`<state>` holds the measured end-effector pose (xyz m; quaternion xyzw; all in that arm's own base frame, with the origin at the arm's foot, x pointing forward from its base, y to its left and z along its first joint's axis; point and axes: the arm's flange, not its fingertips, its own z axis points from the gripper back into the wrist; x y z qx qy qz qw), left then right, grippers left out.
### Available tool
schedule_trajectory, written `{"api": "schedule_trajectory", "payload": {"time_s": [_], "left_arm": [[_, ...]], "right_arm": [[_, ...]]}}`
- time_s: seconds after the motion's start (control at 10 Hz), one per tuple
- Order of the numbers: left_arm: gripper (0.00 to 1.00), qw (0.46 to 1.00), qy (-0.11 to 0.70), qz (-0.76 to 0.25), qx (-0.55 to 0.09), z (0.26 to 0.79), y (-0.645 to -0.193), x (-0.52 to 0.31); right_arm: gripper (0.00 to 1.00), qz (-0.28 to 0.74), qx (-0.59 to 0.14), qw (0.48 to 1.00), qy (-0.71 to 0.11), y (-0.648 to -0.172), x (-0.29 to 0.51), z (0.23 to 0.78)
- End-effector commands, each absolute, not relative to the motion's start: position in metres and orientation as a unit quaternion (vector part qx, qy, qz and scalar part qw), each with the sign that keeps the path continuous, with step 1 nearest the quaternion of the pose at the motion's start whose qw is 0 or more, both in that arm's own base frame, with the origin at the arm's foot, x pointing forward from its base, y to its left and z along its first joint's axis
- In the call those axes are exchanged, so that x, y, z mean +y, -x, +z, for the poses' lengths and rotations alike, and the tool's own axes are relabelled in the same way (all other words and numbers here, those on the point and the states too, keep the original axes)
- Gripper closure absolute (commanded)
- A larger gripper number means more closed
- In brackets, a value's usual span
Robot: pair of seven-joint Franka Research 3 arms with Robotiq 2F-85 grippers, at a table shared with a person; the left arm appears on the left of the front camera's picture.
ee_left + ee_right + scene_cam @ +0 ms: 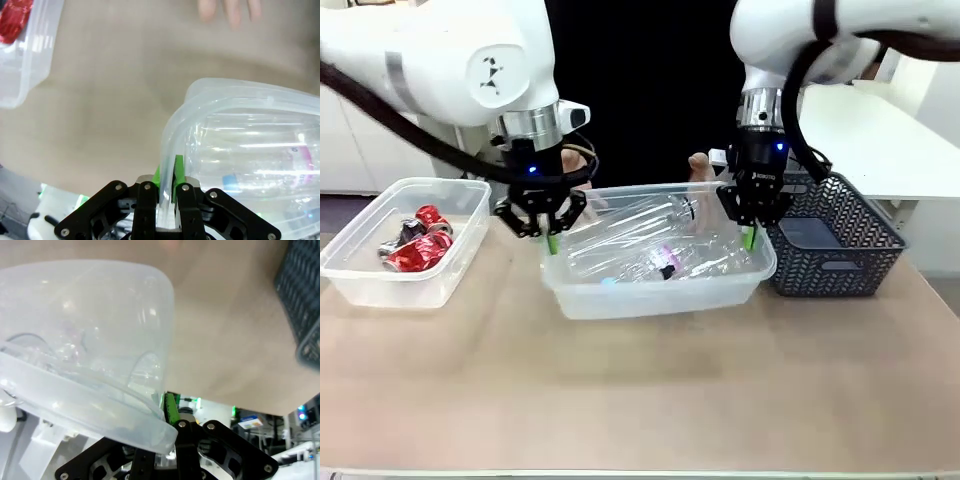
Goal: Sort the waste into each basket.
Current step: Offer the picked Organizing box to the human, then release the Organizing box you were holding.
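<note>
Two clear rectangular plastic tubs (408, 268) (660, 295), one on the table and one held above it by both grippers; one dark blue-grey lattice-sided plastic basket (840, 250); several crushed red-and-silver metal cans (418, 243), number unclear; several clear plastic bottles (650, 240), too overlapped to count; two black two-finger grippers (551, 243) (751, 238).

the person's hand (230, 11) is cut off at the 12 o'clock edge of the left wrist view, only blurred fingertips showing. the crushed red-and-silver metal can (15, 20) there runs off the 11 o'clock corner. in the right wrist view the dark blue-grey lattice plastic basket (300, 300) is blurred and clipped at the 2 o'clock edge. labels on the clear plastic bottles (650, 250) are too small to read.
</note>
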<state>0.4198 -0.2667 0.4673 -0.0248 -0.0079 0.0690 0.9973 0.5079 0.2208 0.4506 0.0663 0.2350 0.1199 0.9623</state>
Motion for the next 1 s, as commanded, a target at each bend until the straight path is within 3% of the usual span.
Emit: {"api": "schedule_trajectory", "payload": {"time_s": [0.0, 0.1, 0.3, 0.4, 0.9], "left_arm": [[0.95, 0.994, 0.037, 0.101, -0.008, 0.466, -0.452, -0.29], [0.95, 0.993, 0.058, 0.098, -0.019, 0.465, -0.448, -0.292], [0.95, 0.996, 0.027, 0.079, 0.001, 0.456, -0.446, -0.267], [0.95, 0.996, 0.027, 0.079, 0.001, 0.456, -0.446, -0.267], [0.95, 0.996, 0.027, 0.079, 0.001, 0.456, -0.446, -0.267]], "right_arm": [[0.96, 0.167, 0.278, 0.943, -0.069, -0.563, 0.248, 0.463], [0.96, 0.174, 0.294, 0.937, -0.073, -0.575, 0.253, 0.452], [0.96, 0.181, 0.327, 0.925, -0.069, -0.589, 0.262, 0.424], [0.96, 0.151, 0.293, 0.942, -0.057, -0.569, 0.231, 0.425], [0.96, 0.151, 0.293, 0.942, -0.057, -0.569, 0.231, 0.425]]}}
